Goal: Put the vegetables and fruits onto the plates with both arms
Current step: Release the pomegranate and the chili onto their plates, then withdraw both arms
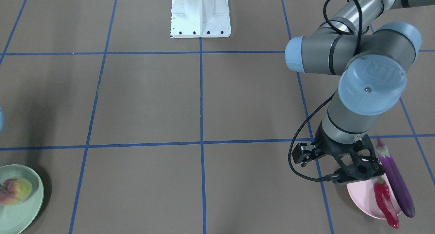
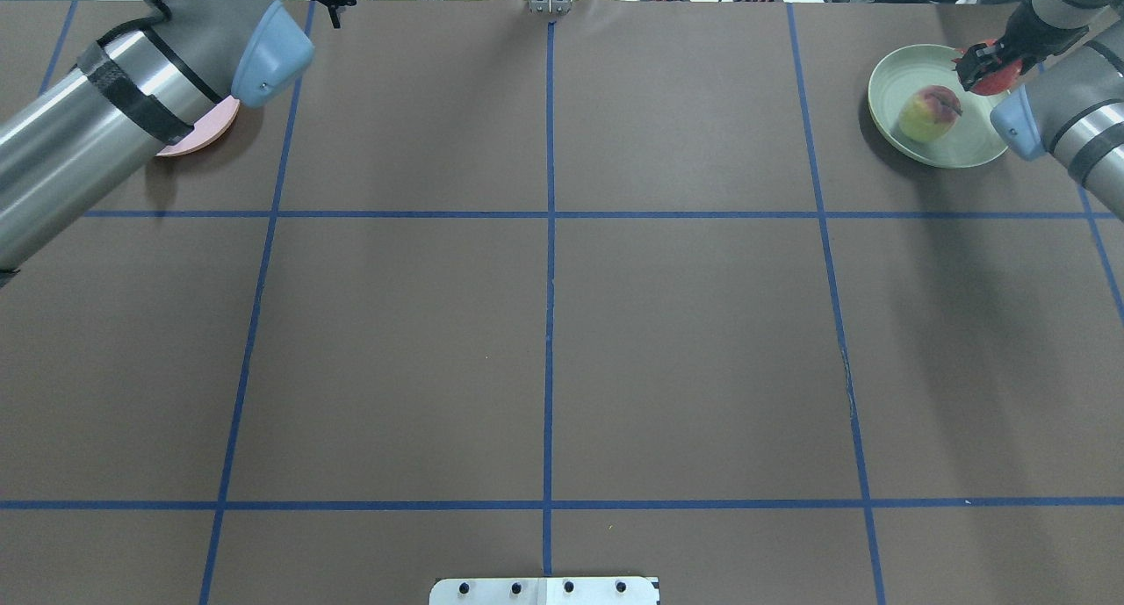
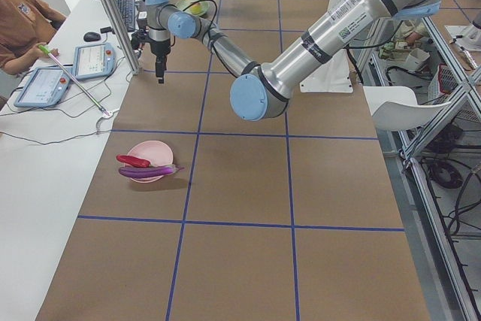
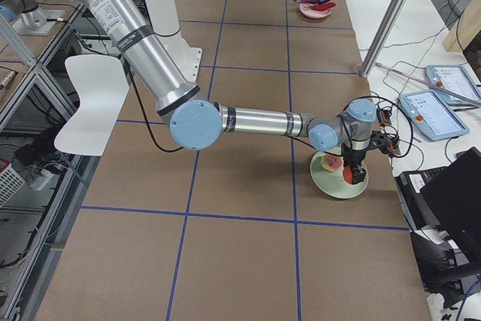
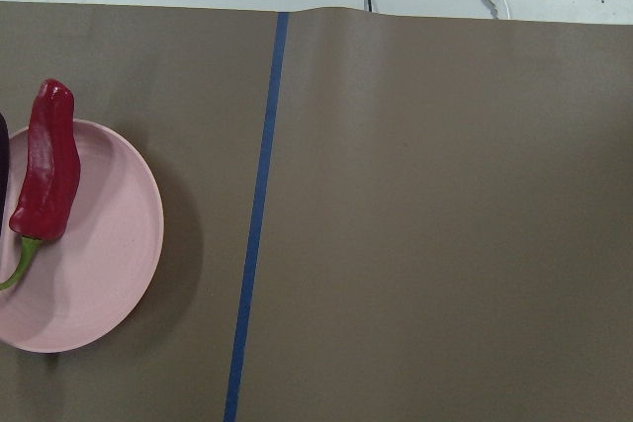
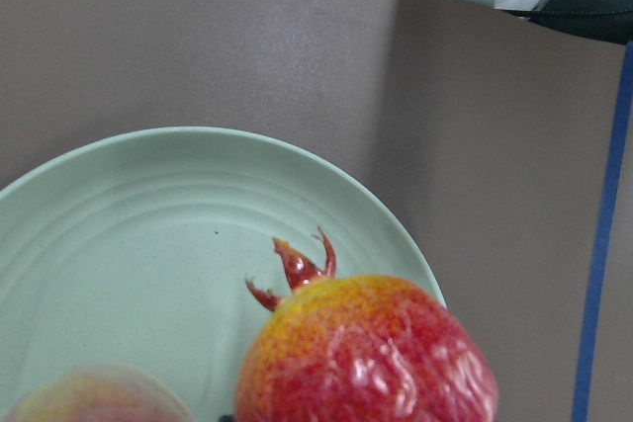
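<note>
Note pomegranate (image 6: 371, 353) pinched between right gripper's (image 2: 985, 68) fingers, hanging over green plate (image 6: 129, 234) near its rim, just beside peach (image 2: 929, 113). Lower straight onto bare plate, inward of the rim and clear of peach; spread fingers only once seated, since round and likely to roll. Note chili (image 5: 46, 170) and eggplant (image 1: 396, 179) lying on pink plate (image 5: 109, 274), ends overhanging. Cannot tell whether left gripper's (image 1: 357, 167) fingers are spread or pressed together.
</note>
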Action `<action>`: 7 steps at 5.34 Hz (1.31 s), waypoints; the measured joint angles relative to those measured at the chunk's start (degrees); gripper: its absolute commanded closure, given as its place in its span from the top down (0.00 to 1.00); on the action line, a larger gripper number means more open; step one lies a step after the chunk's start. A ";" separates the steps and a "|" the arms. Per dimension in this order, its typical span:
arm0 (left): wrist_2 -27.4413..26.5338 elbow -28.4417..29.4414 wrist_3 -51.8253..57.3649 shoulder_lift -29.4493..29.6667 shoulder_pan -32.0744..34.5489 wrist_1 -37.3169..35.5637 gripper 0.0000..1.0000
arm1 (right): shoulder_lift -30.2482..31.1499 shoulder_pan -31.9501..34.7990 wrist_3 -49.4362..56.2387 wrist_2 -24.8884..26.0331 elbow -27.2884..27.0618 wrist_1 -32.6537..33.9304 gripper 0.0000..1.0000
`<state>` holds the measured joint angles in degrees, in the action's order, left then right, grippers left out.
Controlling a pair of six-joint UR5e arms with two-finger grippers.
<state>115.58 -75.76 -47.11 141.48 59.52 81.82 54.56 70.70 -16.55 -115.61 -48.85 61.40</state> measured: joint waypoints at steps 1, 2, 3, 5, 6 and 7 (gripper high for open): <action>0.00 0.00 0.00 -0.04 -0.06 0.00 1.00 | 0.02 -0.30 -0.10 0.39 0.00 -0.04 1.00; 0.00 0.00 0.00 -0.03 -0.07 0.00 1.00 | 0.02 -0.29 -0.17 0.26 -0.42 0.01 1.00; 0.11 -0.73 0.29 -0.17 -0.04 0.03 1.00 | 0.02 0.05 -0.21 -0.40 -1.71 0.37 1.00; 1.48 -9.41 1.23 -4.58 0.05 -0.56 1.00 | 0.26 3.10 -0.04 -6.72 -12.09 11.57 1.00; 3.15 -16.79 2.47 -10.25 0.28 -1.40 1.00 | 2.46 5.67 0.33 -11.19 -22.93 21.55 1.00; 3.95 -23.43 4.31 -16.49 0.50 -1.62 1.00 | 6.39 7.65 0.44 -14.51 -34.27 29.69 1.00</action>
<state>119.52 -99.19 -42.79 124.99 60.02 80.20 60.94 78.35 -16.12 -130.12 -83.12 91.09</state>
